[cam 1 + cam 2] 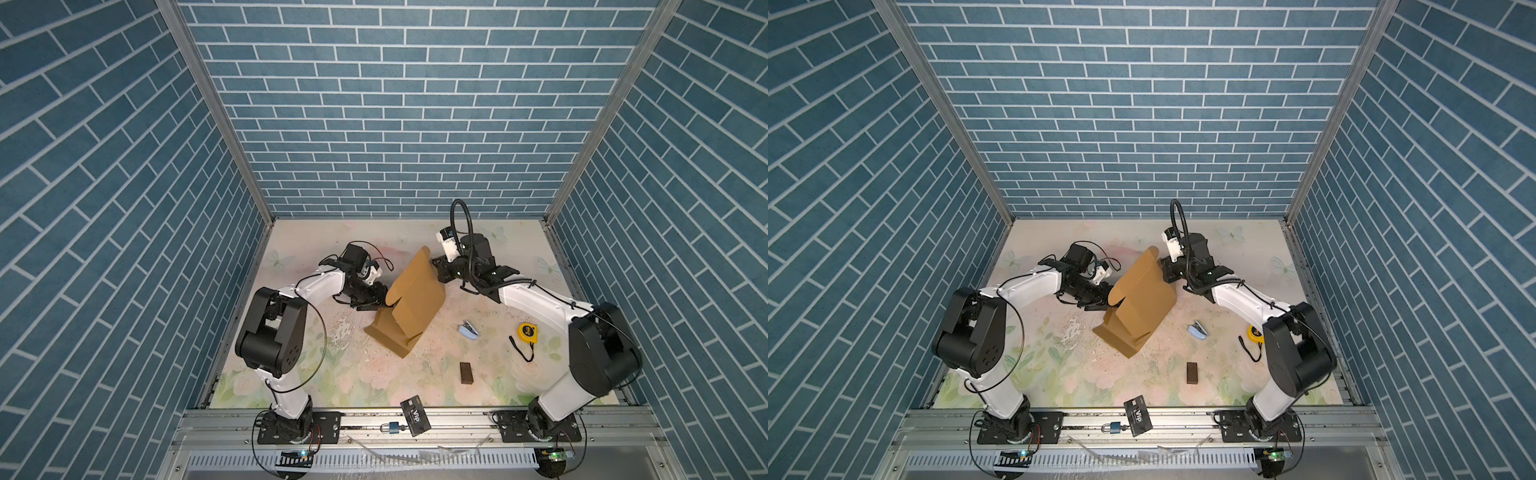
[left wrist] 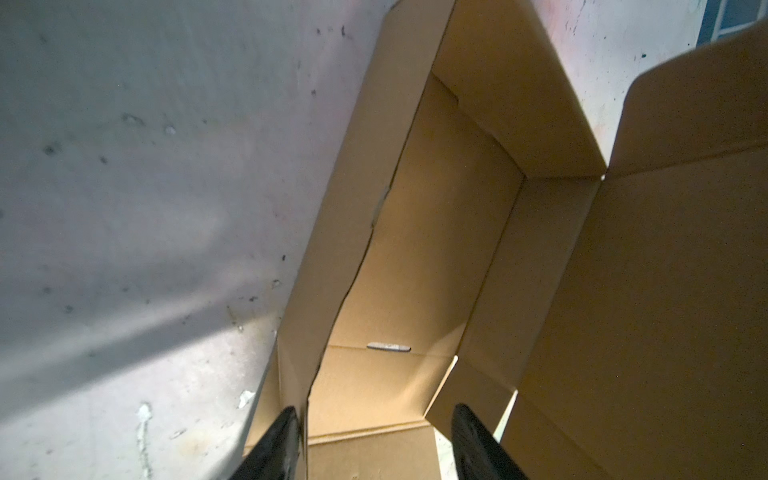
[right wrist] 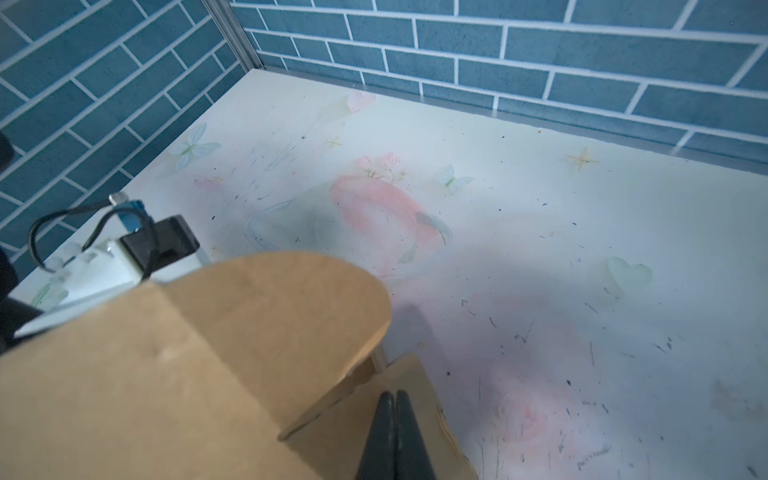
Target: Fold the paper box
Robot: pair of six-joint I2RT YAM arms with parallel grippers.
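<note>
The paper box (image 1: 415, 303) (image 1: 1140, 301) is a tan cardboard mailer, partly folded, standing tilted mid-table with its lid raised toward the back. My left gripper (image 1: 377, 302) (image 1: 1101, 303) is at its left side. In the left wrist view it (image 2: 375, 407) is open, one finger outside a side wall (image 2: 299, 332) and the other inside, above the box floor (image 2: 415, 249). My right gripper (image 1: 439, 272) (image 3: 394, 394) is shut and empty, its tips lying against a flap (image 3: 345, 415) behind the lid (image 3: 208, 353).
Right of the box lie a light blue stapler (image 1: 468, 330), a yellow tape measure (image 1: 527, 332) and a small dark brown block (image 1: 466, 372). A black VIP card (image 1: 414, 415) and a padlock (image 1: 392, 427) sit at the front rail.
</note>
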